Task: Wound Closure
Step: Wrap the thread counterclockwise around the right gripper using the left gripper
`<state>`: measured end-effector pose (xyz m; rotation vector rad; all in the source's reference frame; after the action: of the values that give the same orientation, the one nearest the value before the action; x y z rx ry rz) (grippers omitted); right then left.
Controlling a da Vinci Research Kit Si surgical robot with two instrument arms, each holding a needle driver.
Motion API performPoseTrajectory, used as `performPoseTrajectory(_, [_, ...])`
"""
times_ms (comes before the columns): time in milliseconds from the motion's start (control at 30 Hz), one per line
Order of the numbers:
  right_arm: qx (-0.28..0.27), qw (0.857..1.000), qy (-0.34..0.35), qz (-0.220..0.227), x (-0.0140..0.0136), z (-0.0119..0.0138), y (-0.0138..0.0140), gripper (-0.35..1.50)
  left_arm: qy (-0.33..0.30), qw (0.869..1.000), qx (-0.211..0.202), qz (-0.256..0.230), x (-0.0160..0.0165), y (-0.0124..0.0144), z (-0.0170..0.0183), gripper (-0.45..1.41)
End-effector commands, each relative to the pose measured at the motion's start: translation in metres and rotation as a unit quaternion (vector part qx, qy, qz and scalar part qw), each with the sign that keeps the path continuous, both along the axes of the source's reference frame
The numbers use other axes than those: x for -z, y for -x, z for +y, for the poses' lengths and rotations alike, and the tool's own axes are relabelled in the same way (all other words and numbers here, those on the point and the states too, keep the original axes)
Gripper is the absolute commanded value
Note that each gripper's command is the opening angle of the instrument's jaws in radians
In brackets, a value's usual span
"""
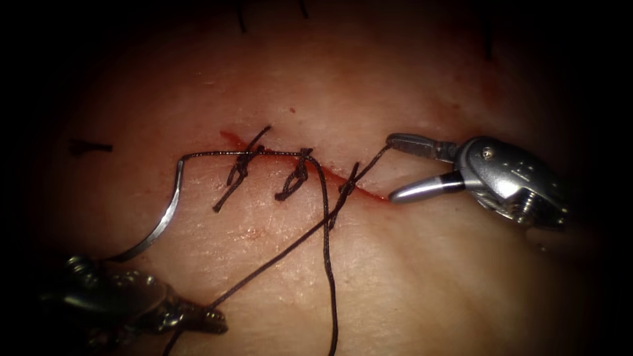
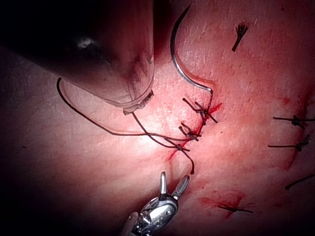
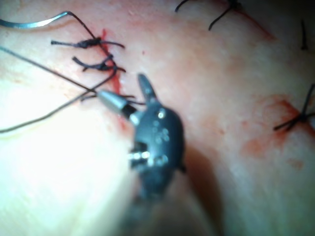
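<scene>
The cut (image 1: 310,161) runs across the tissue (image 1: 409,277), with two knotted stitches (image 1: 297,177) and a third thread crossing near its right end. The curved needle (image 1: 168,214) lies free on the tissue left of the cut, not in it, and is also seen as needle (image 2: 177,64) and needle (image 3: 34,23). Its thread (image 1: 326,250) runs along the cut and then down. My left tool (image 1: 201,321) at lower left is shut on a thread strand that leads up to the third stitch. My right tool (image 1: 391,168) stands open at the cut's right end, holding nothing; a thread end touches its upper jaw.
Red fluid lines the cut. A short cut thread end (image 1: 89,146) lies far left. Older stitches (image 2: 295,120) and a frayed thread end (image 2: 239,34) sit on the tissue beside the working cut, with another old stitch (image 3: 295,120) nearby.
</scene>
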<state>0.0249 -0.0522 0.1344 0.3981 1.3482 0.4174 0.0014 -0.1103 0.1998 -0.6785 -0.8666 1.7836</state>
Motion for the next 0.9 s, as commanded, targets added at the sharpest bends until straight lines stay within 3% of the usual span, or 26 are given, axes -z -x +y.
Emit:
performPoseTrajectory(33, [-0.007, 1.000, 0.011, -0.003, -0.0001, 0.0010, -0.0011, 1.04, 0.014, 1.000, -0.012, -0.004, -0.0004, 0.0007, -0.0006, -0.45])
performPoseTrajectory(67, [-0.007, 1.000, 0.011, -0.003, -0.0001, 0.0010, -0.0011, 1.04, 0.014, 1.000, -0.012, -0.004, -0.0004, 0.0007, -0.0006, -0.45])
performPoseTrajectory(133, [-0.012, 1.000, 0.022, -0.005, 0.0004, 0.0017, -0.0022, 0.32, 0.035, 0.999, -0.026, -0.007, -0.0003, 0.0014, 0.0000, -0.45])
performPoseTrajectory(233, [-0.035, 0.999, 0.031, -0.025, 0.0002, 0.0015, -0.0044, -0.35, 0.075, 0.996, -0.047, -0.005, 0.0003, 0.0022, 0.0017, -0.45])
performPoseTrajectory(467, [-0.058, 0.996, 0.053, -0.047, -0.0023, 0.0002, -0.0072, -0.35, 0.131, 0.988, -0.083, -0.008, 0.0011, 0.0030, 0.0069, -0.45])
performPoseTrajectory(633, [-0.032, 0.998, 0.055, -0.026, -0.0030, -0.0011, -0.0083, -0.35, 0.147, 0.985, -0.091, -0.007, -0.0004, 0.0043, 0.0108, -0.45])
performPoseTrajectory(900, [-0.022, 0.998, 0.056, 0.007, -0.0014, -0.0024, -0.0068, -0.35, 0.167, 0.979, -0.117, 0.031, -0.0089, 0.0075, 0.0166, -0.45])
